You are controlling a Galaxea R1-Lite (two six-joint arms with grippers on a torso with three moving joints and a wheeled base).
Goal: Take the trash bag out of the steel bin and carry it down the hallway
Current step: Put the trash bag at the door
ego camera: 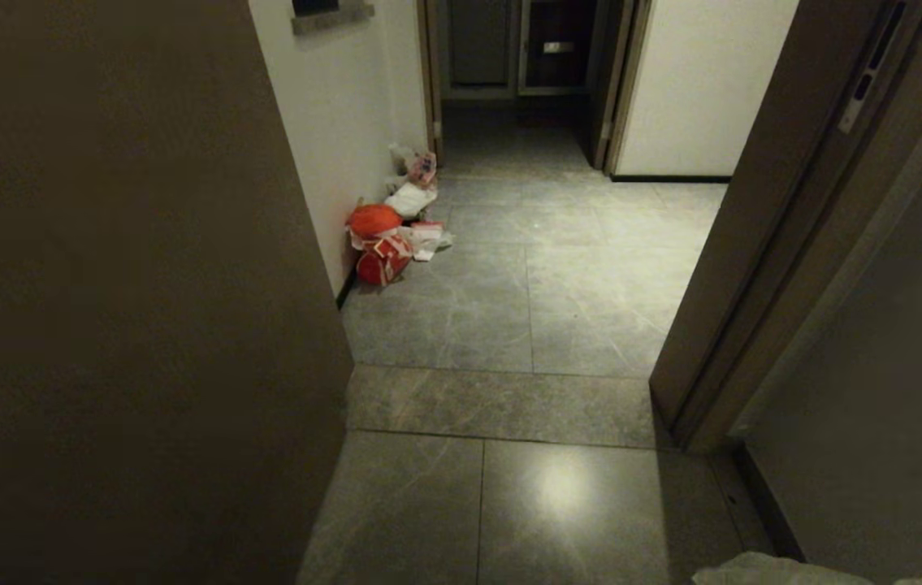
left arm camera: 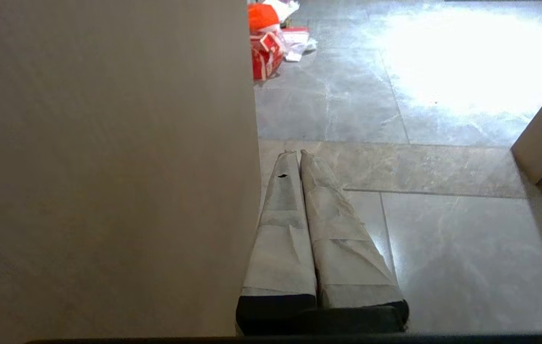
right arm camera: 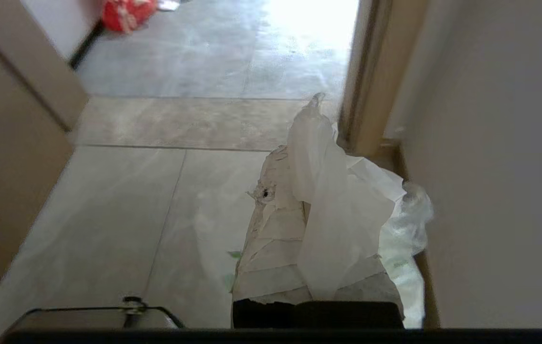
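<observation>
At the doorway my right jaws (right arm camera: pixel 316 102) grip the trash bag (right arm camera: pixel 347 205), left jaws (left arm camera: pixel 298 154) closed empty; next I judge comes driving down the hallway (ego camera: pixel 542 268).

The head camera looks from up high, forward and down, through a doorway into the hallway (ego camera: pixel 542 268). A brown door (ego camera: pixel 127 284) is very close on its left side and fills much of that view.

The left wrist camera sits low, just behind the left gripper (left arm camera: pixel 298 154), and faces the same way along the floor. The door is close beside it too.

The right wrist camera sits low behind the right gripper (right arm camera: pixel 316 100), near the wall, facing the doorway.

All three views share the grey floor tiles, the brown stone strip (ego camera: pixel 501 405) and the red rubbish pile (ego camera: pixel 383 240).
</observation>
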